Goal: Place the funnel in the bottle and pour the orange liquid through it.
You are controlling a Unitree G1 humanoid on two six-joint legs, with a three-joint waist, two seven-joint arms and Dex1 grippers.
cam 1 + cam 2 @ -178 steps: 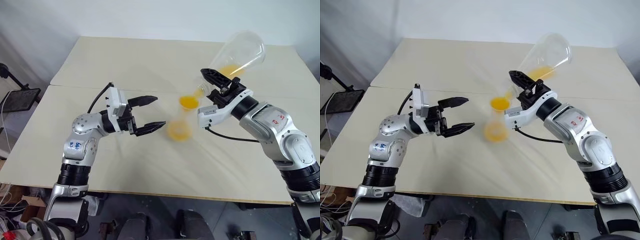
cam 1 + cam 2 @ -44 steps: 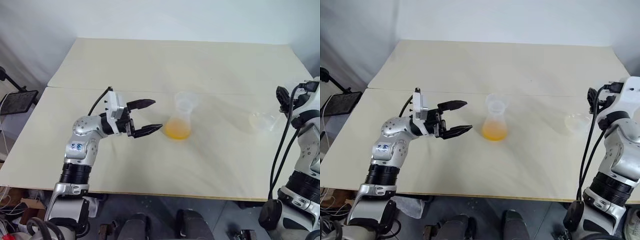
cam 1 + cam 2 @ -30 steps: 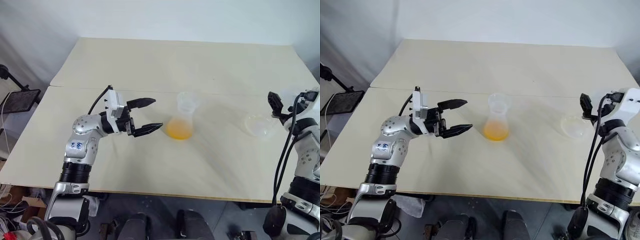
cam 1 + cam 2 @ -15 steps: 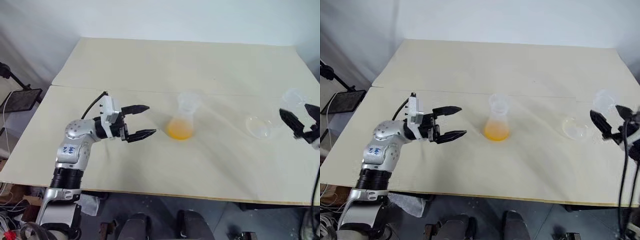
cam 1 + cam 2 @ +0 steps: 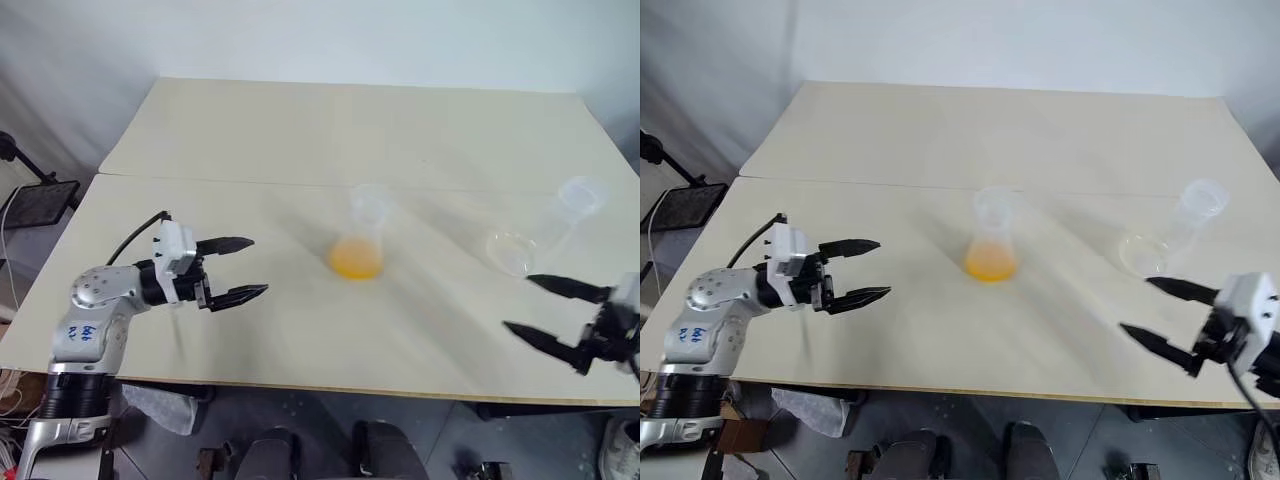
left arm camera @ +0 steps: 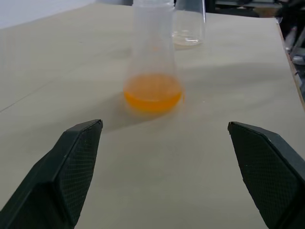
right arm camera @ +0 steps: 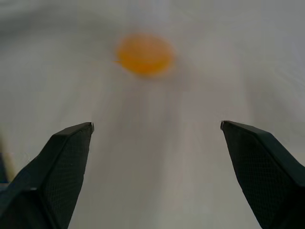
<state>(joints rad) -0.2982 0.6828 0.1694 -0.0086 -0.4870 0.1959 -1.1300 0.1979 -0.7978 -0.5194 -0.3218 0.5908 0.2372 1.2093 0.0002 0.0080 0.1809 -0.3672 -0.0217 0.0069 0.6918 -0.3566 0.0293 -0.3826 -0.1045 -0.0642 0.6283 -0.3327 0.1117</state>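
Observation:
The bottle stands upright at mid-table with the orange liquid pooled in its base. In its neck sits what looks like the clear funnel, its outline hard to make out. My left gripper hangs open and empty to the left of the bottle, well apart from it and pointing toward it. In the left wrist view the bottle lies straight ahead between the fingers. My right gripper is open and empty near the table's front right edge, pointing left.
A larger clear flask stands empty on the right side of the table, just beyond my right gripper. A seam runs across the tabletop behind the bottle. A black stand sits off the table's left edge.
Both arms have drawn back toward the near edge. The left gripper slid left, away from the bottle. The right gripper dropped from beside the large flask and swung to point left.

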